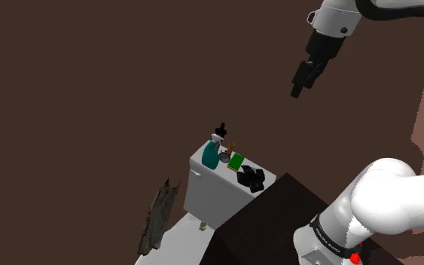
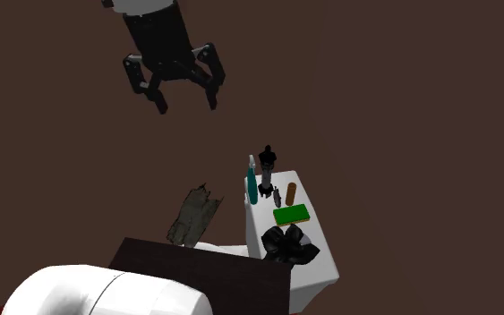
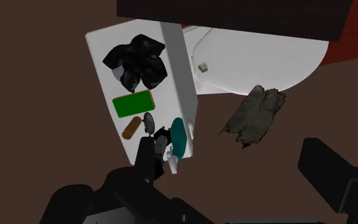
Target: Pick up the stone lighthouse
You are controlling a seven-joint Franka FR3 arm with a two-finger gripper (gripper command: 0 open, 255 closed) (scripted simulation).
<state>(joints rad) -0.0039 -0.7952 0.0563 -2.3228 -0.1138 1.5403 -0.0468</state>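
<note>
The claw (image 2: pixel 187 106) hangs in the upper left of the second exterior view, fingers spread apart and gripping nothing, well above the white toilet tank (image 2: pixel 320 234). The lighthouse (image 2: pixel 267 163) is a slim, dark-topped figure. It stands upright at the far end of the tank lid, near the middle of that frame. A teal bottle (image 2: pixel 252 183) is just beside it, and a small grey piece (image 2: pixel 277 195) and a brown stick (image 2: pixel 291 191) are near.

The crowding is the main risk. A spread finger coming down could catch the bottle and topple it. A nudge could also send the lighthouse over the lid's end (it sits close to the edge). It is tall and narrow, so an off-centre pinch would probably tip it rather than hold it. From the wrist, it seems to be the dark shape beside the bottle, though it blends into the claw's black.
</note>
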